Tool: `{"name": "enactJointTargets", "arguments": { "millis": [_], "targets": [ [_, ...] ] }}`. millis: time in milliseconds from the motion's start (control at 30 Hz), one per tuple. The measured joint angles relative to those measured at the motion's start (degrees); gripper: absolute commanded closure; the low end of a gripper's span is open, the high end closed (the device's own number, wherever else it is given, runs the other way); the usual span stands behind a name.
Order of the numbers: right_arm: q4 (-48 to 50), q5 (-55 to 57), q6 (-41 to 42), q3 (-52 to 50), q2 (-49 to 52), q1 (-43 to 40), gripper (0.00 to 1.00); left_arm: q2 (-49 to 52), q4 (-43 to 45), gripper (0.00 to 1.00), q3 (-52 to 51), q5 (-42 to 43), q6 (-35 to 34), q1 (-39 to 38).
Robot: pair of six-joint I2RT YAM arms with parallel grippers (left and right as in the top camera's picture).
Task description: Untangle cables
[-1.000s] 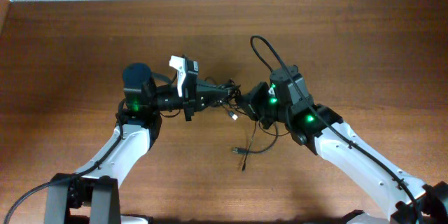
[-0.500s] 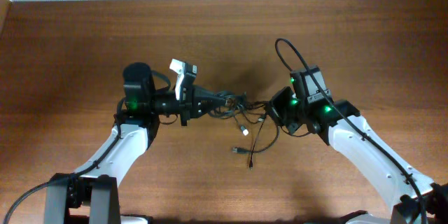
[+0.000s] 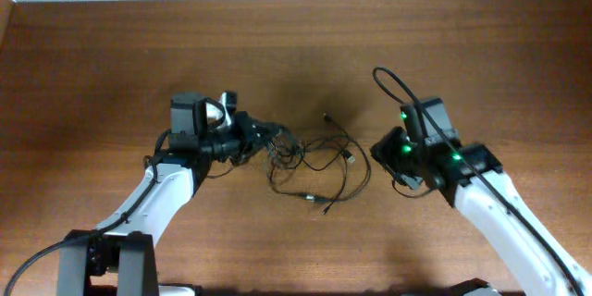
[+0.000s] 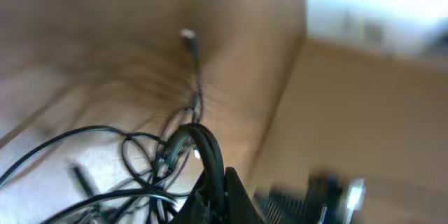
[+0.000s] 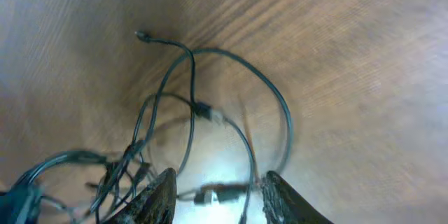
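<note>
The cables point(image 3: 287, 146) lie on the wooden table point(image 3: 111, 55) near its middle, between the two arms. At their left end they are bunched in a dense knot right at the tip of the left gripper point(image 3: 257, 136), whose fingers are clenched on them. The left wrist view is blurred, but a thick loop of cord arches out from the finger tips. From the knot, thin loose strands fan out to the right in wide loops on the wood, one ending in a plug end point(image 3: 314, 200) at the near edge of the spread. The right gripper point(image 3: 381, 153) hangs just beside the rightmost loop. Its fingers point(image 5: 159, 196) are spread apart and hold nothing.
</note>
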Motion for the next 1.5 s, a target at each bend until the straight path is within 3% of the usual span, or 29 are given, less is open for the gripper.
{"name": "enactJointTargets", "arguments": {
  "millis": [100,267,400,633,733,967,1267,1333,1400,1500],
  "targets": [
    [-1.1,-0.8,-2.2,0.0,-2.5,2.8,0.38,0.0,-0.7,1.00,0.0,-3.3,-15.8,0.0],
    [3.6,-3.3,-4.5,0.0,-1.7,11.5,0.38,0.0,-3.4,1.00,0.0,-2.8,-34.7,0.0],
    [10.5,-4.6,-3.1,0.0,1.7,14.7,0.37,0.0,-3.7,1.00,0.0,-1.1,-40.5,0.0],
    [19.8,-5.9,4.0,-0.1,8.1,16.0,0.38,0.0,-3.8,1.00,0.0,0.5,-41.6,0.0],
    [22.8,-6.7,6.2,-0.1,10.2,16.0,0.41,0.0,-3.7,1.00,0.0,1.2,-40.1,0.0],
    [19.3,-9.1,8.7,-0.1,13.3,16.0,0.96,0.0,-1.0,1.00,0.0,2.4,-35.2,0.0],
    [7.4,-6.4,3.1,-0.1,14.4,16.0,0.94,0.0,15.7,1.00,-0.2,5.7,-30.7,0.0],
    [5.9,-4.5,2.3,-0.1,14.4,16.0,0.82,0.0,21.7,1.00,-0.3,6.9,-24.1,0.0],
    [5.8,-3.2,1.7,-0.1,14.4,16.0,0.68,0.0,25.6,1.00,-0.2,8.2,-8.9,0.0],
    [6.2,-2.8,-1.2,-0.1,14.2,16.0,0.63,0.0,23.9,1.00,-0.2,10.4,5.0,0.0]
  ]
}}
